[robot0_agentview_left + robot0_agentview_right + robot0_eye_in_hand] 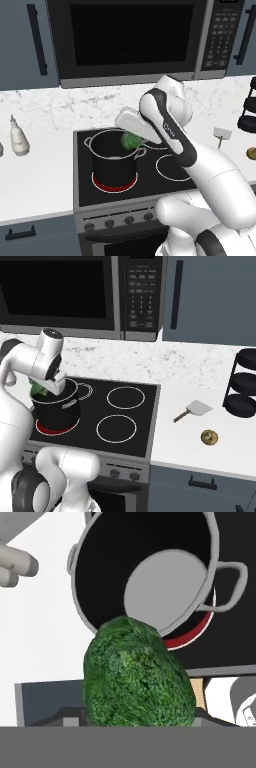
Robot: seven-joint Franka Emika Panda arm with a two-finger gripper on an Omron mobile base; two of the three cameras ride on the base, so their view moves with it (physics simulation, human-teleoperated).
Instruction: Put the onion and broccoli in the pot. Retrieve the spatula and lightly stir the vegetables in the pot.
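Note:
The green broccoli (pixel 135 677) sits between my gripper's (pixel 133 137) fingers, which are shut on it. It hangs just above the near rim of the black pot (pixel 102 155), over the pot's right side in the left base view. Looking down from the hand, the pot (pixel 85 607) has a bare grey bottom with nothing in it. On the white counter to the right of the stove lie the spatula (pixel 193 409) and, closer to the front edge, the yellowish-tan onion (pixel 209 437).
The pot stands on the front left burner, which glows red (pixel 114 186). Three other burners (pixel 126 397) are bare. A white bottle (pixel 19 138) stands on the left counter, a black tiered rack (pixel 242 384) at the far right, and a microwave (pixel 130 35) hangs above.

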